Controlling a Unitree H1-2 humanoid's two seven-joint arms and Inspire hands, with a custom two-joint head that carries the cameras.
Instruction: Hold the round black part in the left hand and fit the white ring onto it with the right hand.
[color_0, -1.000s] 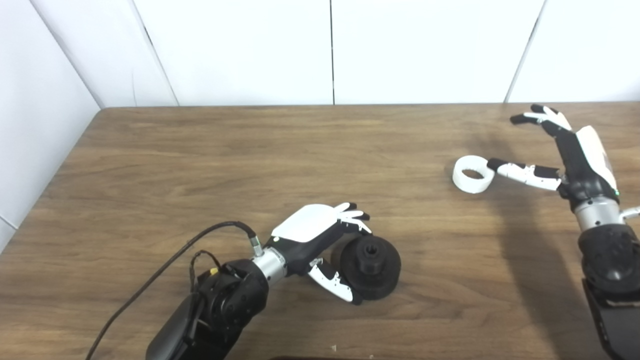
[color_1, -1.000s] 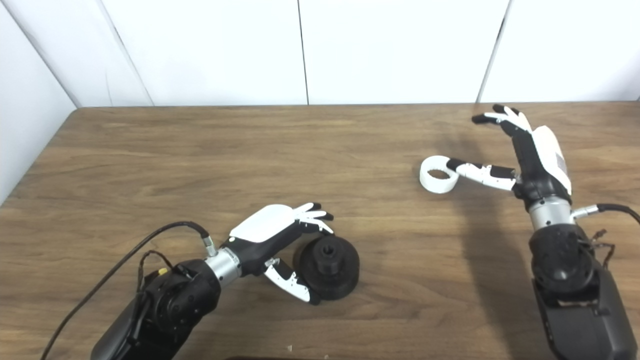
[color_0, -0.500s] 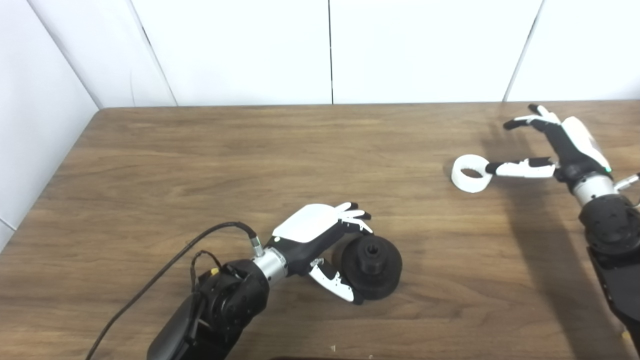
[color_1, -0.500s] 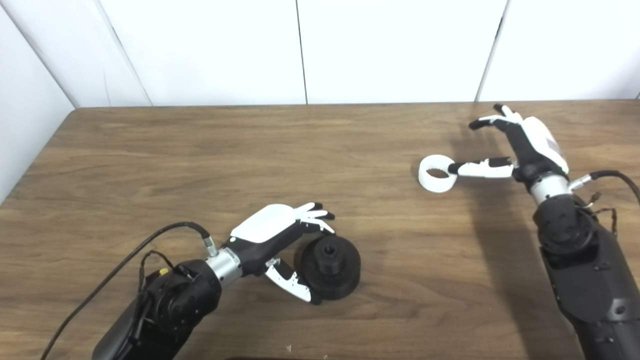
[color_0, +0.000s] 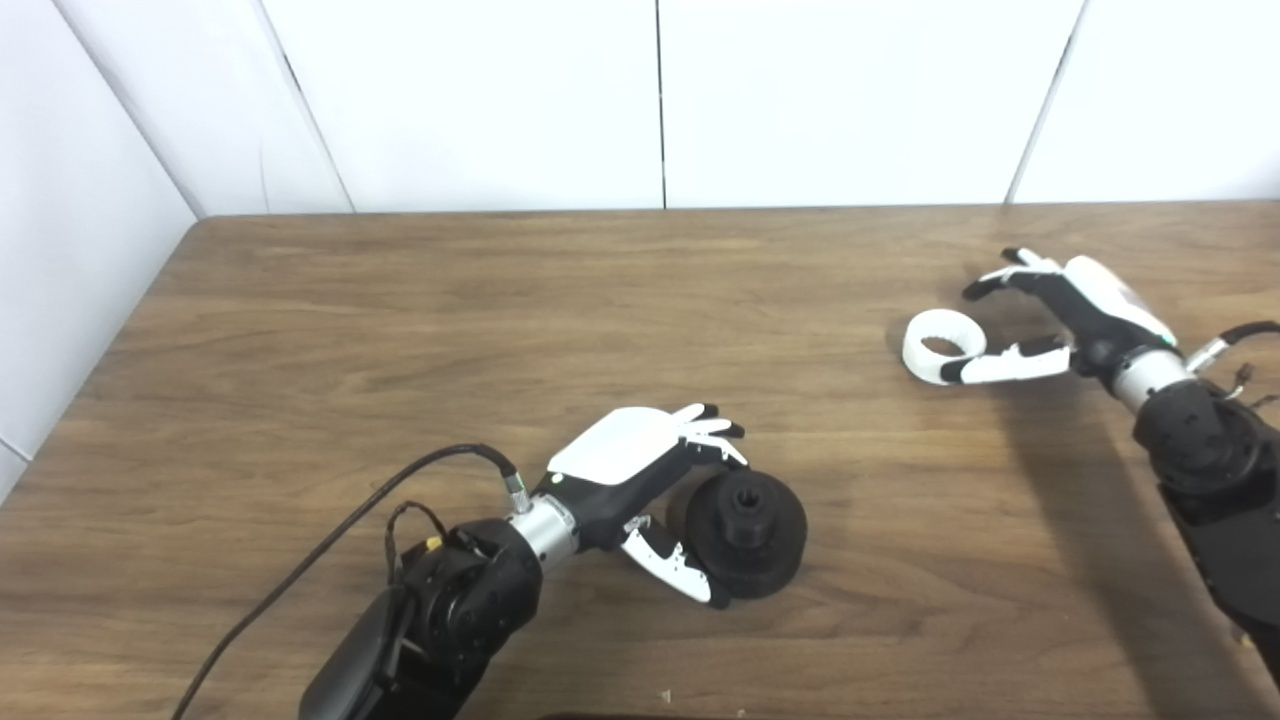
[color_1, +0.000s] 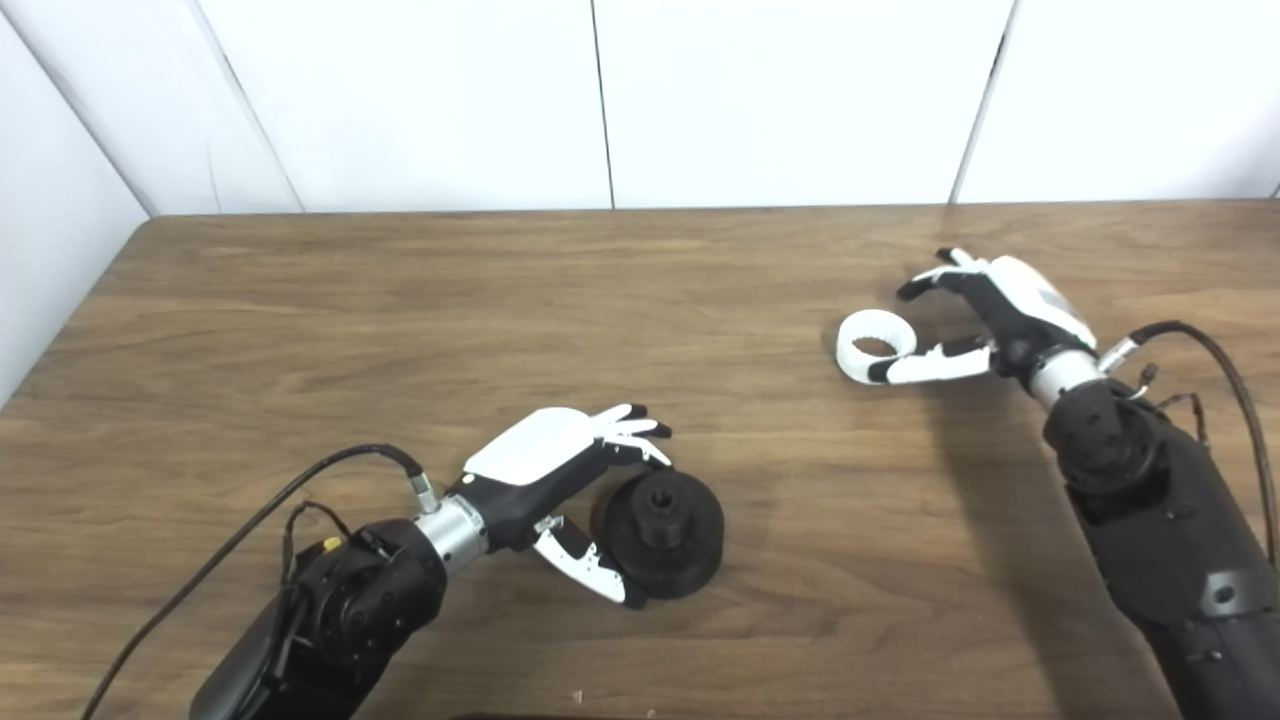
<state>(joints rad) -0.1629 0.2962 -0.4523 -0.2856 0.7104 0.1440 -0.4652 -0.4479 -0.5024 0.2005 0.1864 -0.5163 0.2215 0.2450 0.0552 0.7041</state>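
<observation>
Two hands on table (color_0: 400, 300): left hand (color_0: 640, 480) cupping black part (color_0: 745, 520), unclosed; right hand (color_0: 1060, 320) spread around ring (color_0: 935, 345).

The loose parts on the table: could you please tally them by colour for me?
Black: 1, the round black part beside the left hand.
White: 1, the white ring by the right hand.
Total: 2.

White shells and black fingertips are seen on the left hand (color_0: 640, 470) and right hand (color_0: 1075, 315); silver wrists, black forearms and black cables follow.
</observation>
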